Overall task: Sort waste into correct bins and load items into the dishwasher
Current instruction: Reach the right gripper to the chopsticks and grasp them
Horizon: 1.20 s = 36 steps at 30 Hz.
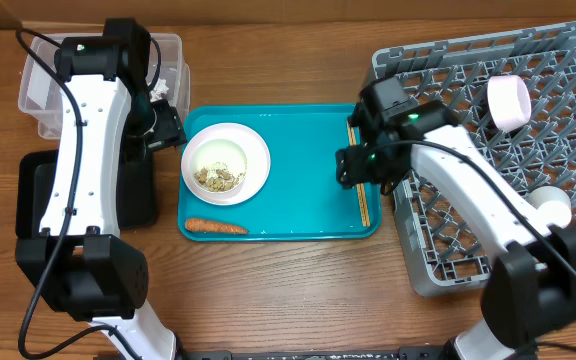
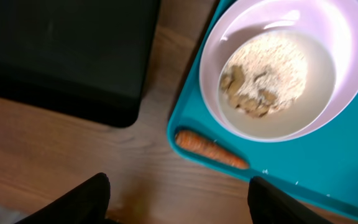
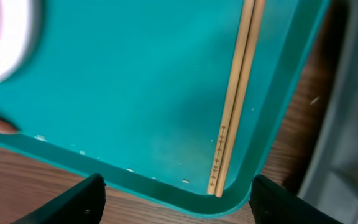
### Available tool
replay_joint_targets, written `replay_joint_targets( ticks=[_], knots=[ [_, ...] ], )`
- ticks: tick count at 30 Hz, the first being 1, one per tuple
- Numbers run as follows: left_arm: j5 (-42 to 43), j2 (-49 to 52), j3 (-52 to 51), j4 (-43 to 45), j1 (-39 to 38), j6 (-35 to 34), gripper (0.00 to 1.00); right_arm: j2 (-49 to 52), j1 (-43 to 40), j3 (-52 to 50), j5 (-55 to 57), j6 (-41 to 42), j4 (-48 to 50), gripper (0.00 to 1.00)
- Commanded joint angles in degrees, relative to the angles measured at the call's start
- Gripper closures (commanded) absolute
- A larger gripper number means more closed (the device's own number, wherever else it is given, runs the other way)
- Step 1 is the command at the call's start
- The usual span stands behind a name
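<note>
A white bowl [image 1: 226, 163] holding beige food scraps [image 1: 218, 179] sits at the left of the teal tray [image 1: 308, 150]. An orange carrot [image 1: 215, 226] lies at the tray's front left. Wooden chopsticks [image 1: 363, 205] lie along the tray's right edge. My left gripper [image 1: 165, 127] is open and empty over bare wood between the black tray [image 1: 38, 190] and the teal tray; its view shows the bowl [image 2: 328, 43], scraps [image 2: 263, 74] and carrot [image 2: 210, 149]. My right gripper [image 1: 358, 165] is open and empty above the chopsticks [image 3: 235, 106].
A clear tub [image 1: 43, 85] stands at the back left, partly behind my left arm. The grey dish rack [image 1: 568, 130] fills the right side and holds a pale pink cup [image 1: 509, 101] and a white dish [image 1: 551, 205].
</note>
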Motion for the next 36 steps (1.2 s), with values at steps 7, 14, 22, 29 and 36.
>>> replay_joint_targets(
  ticks=[7,14,22,29,36],
  knots=[
    [-3.2,-14.6,0.2,-1.4,0.7,-1.0,0.27,4.4,1.4,-0.5,1.0,0.5,5.7,0.25],
    [-3.4,-19.6,-0.6,-1.1,0.7,-0.9,0.24,7.5,1.4,-0.6,0.9,0.5,7.2,0.26],
    [-2.9,-20.3,-15.3,3.8,0.7,0.7,0.25,10.9,1.4,-1.2,1.0,0.5,8.2,0.26],
    [2.2,-21.1,-26.6,10.7,0.6,3.8,0.25,12.9,1.4,-1.2,0.9,0.5,8.1,0.27],
    [5.6,-21.1,-30.7,15.2,0.6,5.7,0.25,14.2,1.4,-3.2,0.9,0.6,9.8,0.26]
  ],
)
